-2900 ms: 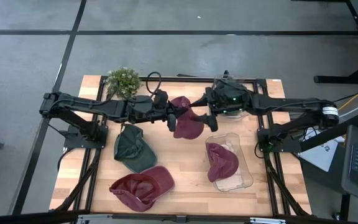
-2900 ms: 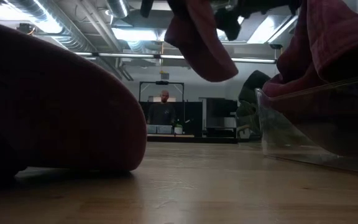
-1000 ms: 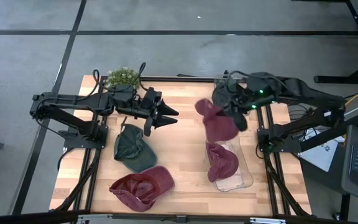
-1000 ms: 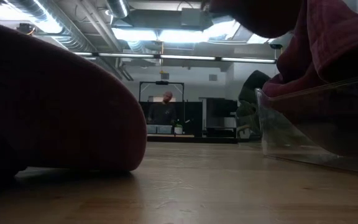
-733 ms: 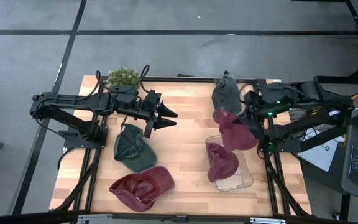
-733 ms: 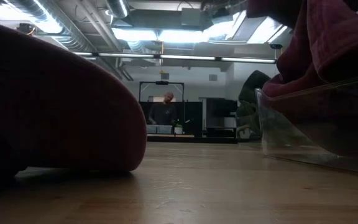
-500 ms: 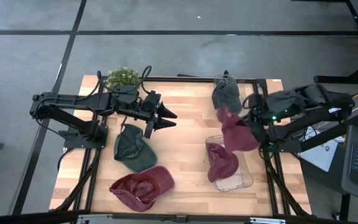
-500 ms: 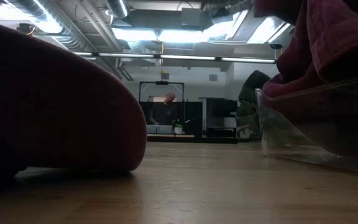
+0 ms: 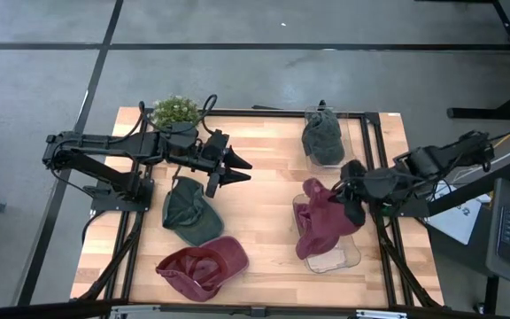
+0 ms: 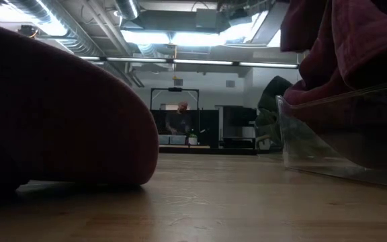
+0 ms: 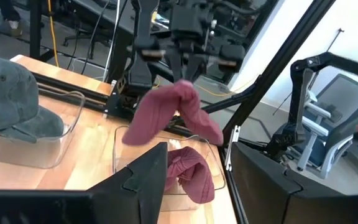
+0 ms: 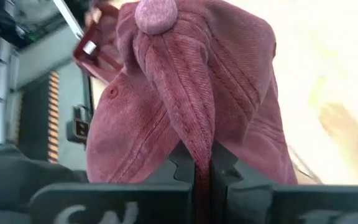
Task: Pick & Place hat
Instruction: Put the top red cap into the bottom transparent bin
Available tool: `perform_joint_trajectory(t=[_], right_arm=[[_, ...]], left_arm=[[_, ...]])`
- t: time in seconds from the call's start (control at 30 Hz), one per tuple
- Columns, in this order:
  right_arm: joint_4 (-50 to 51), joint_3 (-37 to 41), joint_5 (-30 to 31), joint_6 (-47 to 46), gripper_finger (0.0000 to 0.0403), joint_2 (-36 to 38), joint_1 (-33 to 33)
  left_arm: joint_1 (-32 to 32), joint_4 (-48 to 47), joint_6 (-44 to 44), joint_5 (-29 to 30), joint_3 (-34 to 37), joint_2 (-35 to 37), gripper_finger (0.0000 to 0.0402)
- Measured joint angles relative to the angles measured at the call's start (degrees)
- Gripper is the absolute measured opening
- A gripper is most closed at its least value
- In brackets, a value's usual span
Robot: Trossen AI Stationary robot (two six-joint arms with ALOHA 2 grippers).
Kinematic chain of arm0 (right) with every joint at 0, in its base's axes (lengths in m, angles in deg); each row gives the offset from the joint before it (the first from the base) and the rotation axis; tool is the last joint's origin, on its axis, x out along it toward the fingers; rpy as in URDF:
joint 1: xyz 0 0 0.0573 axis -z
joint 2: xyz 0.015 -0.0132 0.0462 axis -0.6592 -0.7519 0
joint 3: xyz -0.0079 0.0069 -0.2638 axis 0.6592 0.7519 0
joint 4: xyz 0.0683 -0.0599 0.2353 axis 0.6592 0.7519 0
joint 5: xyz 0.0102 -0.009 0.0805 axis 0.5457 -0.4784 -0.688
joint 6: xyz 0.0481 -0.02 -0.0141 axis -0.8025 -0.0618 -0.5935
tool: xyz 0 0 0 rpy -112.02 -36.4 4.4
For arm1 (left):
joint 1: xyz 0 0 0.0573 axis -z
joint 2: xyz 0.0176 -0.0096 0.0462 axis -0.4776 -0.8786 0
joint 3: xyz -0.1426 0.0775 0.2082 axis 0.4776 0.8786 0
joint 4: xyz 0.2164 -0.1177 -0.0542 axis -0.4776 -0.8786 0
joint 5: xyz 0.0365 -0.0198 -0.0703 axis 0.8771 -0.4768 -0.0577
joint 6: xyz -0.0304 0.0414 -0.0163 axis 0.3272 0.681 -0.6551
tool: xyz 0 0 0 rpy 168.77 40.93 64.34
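My right hand (image 9: pixel 354 197), clamped on maroon corduroy cap (image 9: pixel 324 217), swung from mid-surface to over clear bin (image 9: pixel 351 257); release next. Left hand (image 9: pixel 237 166) half-open, empty.

Grey floor (image 9: pixel 264 53) crossed by dark lines surrounds the wooden table (image 9: pixel 264 168), which sits in a black metal frame. Beyond the table, ceiling light panels (image 10: pixel 180 37), exposed ducts (image 10: pixel 66 33) and a person (image 10: pixel 182 117) standing at a distant counter. An office chair (image 11: pixel 328 124) stands beside the frame.
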Motion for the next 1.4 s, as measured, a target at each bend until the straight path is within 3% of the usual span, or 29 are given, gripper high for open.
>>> perform_joint_trajectory(t=[0.37,0.87,1.03,1.17,1.4], right_arm=[[-18.1,21.3,0.1,-9.6,0.0010,7.2,-2.6],[-48.5,43.4,-0.6,-9.8,0.0010,7.4,-6.2],[-58.1,45.8,1.8,-7.7,0.0010,7.4,-6.2],[-64.9,45.8,-2.1,-5.8,0.0010,9.0,-6.2],[-61.3,45.8,-7.0,-8.2,0.0010,15.8,-6.2]], left_arm=[[0.0,0.0,-2.2,0.0,0.0,0.0,0.0169],[0.0,0.0,-3.8,0.0,0.0,0.0,0.0166],[-0.1,0.0,-6.2,0.4,0.0,0.0,0.0166],[-0.2,0.0,-6.8,1.8,0.0,0.0,0.0164],[-0.2,0.1,-7.0,3.8,0.0,0.0,0.0163]])
